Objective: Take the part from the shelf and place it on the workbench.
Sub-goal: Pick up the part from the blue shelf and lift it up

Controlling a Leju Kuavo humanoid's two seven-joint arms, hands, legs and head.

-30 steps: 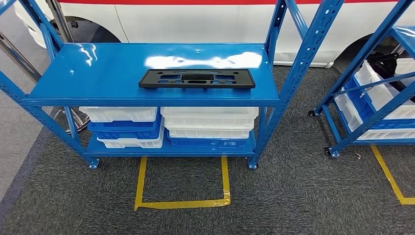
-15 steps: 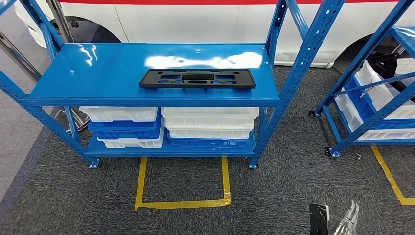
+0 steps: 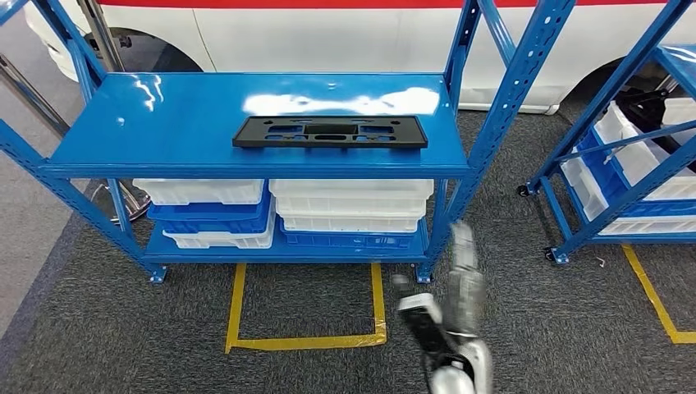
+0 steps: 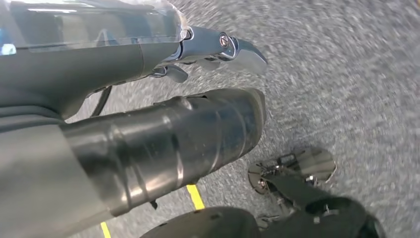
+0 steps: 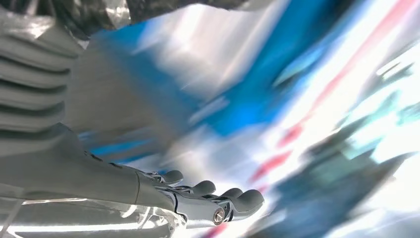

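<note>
- Head view: right hand [image 3: 454, 316] newly raised from below, fingers apart, empty.
- Part [image 3: 330, 131] unmoved on shelf [image 3: 164, 123]; reach beginning.
- Left hand [image 4: 148, 99]: state unclear.

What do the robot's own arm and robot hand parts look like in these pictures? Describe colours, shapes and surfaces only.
The right robot hand has slim metallic silver fingers with rounded dark tips and a visible screw, behind a pale grey ribbed cover. The left robot hand shows a thick, glossy dark grey thumb and a shiny silver fingertip. No markings are legible.
</note>
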